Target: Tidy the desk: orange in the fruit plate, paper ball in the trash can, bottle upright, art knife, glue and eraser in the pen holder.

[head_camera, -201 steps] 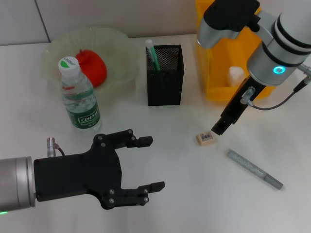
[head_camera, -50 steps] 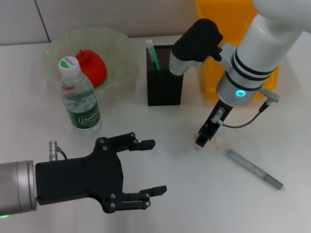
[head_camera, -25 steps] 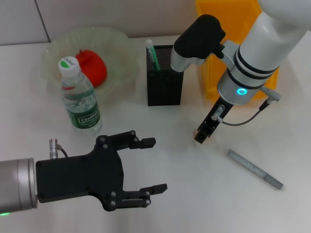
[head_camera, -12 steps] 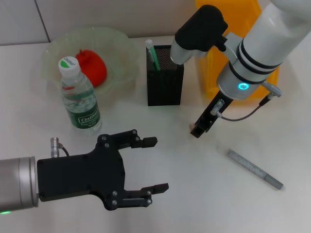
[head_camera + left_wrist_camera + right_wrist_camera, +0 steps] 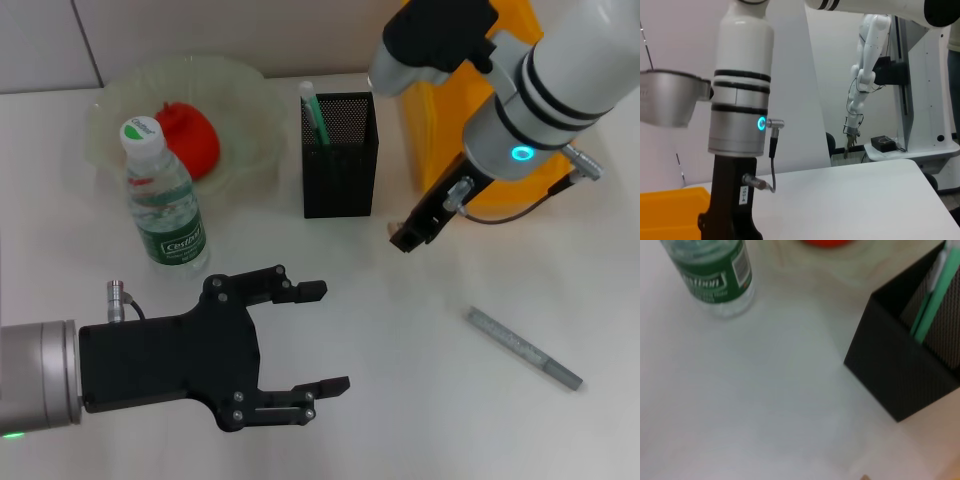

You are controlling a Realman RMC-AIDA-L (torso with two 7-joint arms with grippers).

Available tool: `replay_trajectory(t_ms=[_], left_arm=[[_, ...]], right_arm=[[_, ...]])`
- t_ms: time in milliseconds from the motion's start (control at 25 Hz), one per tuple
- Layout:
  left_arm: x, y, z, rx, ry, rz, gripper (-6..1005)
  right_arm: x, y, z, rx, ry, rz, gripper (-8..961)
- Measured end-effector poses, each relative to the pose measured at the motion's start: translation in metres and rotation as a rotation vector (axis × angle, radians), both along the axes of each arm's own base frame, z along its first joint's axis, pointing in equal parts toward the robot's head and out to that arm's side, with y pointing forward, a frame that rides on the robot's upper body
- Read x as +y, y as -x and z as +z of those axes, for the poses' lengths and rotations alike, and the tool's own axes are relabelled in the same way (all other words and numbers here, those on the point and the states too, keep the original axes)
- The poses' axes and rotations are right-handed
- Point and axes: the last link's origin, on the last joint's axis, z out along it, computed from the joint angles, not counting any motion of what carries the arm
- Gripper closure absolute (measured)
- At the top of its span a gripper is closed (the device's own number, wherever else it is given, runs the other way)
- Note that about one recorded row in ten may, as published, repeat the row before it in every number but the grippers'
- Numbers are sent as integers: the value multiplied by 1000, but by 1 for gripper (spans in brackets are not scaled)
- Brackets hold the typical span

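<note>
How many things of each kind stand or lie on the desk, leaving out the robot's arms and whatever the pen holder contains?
Containers: 3 (fruit plate, pen holder, trash can)
Bottle: 1
Orange: 1
Grey stick: 1
Total: 6

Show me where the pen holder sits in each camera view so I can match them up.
Head view: the pen holder stands upper centre, between the fruit plate and the trash can.
Left wrist view: not in it.
Right wrist view: the black mesh cup fills the right side, a green pen inside.
Shared landmark: the bottle, also in the right wrist view.
</note>
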Motion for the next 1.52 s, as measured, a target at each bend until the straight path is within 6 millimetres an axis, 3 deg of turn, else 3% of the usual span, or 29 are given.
replay_trajectory(t_ms=[1040,1320,1520], left_arm=[[-11,9,15,-23,42,-14,213],[-12,10,15,-23,43,-11,213],[-13,8,13,-24,49,-15,213]], right_arm=[[-17,29,46,152,-205,163,524],[-5,29,49,201,-300,212,527],[6,25,36,212,-323,235,529]])
